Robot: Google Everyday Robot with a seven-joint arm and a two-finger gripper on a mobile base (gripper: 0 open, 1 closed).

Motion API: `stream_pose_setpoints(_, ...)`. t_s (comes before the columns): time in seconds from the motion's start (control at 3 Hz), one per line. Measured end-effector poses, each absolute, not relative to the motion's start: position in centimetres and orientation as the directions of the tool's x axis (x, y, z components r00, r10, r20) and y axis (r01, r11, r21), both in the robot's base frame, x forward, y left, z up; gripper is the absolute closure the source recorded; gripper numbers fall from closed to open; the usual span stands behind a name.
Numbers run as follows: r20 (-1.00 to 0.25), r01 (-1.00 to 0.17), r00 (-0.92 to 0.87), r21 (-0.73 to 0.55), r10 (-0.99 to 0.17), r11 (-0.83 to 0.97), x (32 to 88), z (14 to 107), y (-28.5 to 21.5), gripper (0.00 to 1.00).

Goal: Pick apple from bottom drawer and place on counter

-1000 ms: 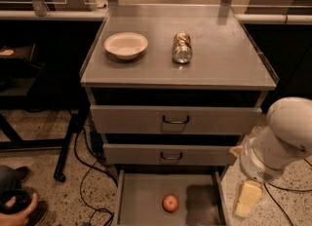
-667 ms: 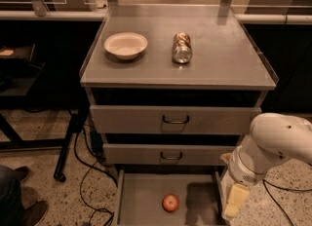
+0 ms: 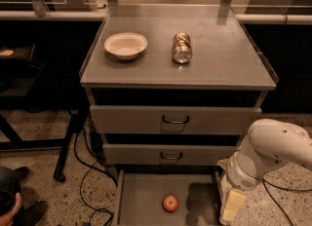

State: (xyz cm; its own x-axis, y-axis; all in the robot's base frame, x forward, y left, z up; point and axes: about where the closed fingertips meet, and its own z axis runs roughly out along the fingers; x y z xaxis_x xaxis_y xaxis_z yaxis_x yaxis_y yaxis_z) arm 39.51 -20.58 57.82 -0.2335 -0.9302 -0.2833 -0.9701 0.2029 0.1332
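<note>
Leftward and a little lower than a second ago, the white arm (image 3: 275,149) now hangs over the right wall of the bottom drawer (image 3: 141,205). At far left a person's shoe (image 3: 30,212) rests on the speckled floor beside black cables (image 3: 85,169). On the counter (image 3: 219,62) a white bowl (image 3: 126,45) sits left of a crushed can (image 3: 182,47). The apple (image 3: 170,202) lies on the open drawer's floor, nothing covering it. The arm bends down from the right, and its gripper (image 3: 233,205) points downward just right of the apple, apart from it. It is wide open; it holds nothing visible.
</note>
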Motion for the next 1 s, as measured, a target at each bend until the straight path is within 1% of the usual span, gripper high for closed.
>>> stream_pose_setpoints(0.67,-0.358,-0.954,-0.249,0.254,-0.9,0.162,39.9,47.4,-18.6,0.0)
stream_pose_setpoints(1.0,-0.358,-0.95,-0.255,0.268,-0.898,0.162,39.7,46.4,-18.5,0.0)
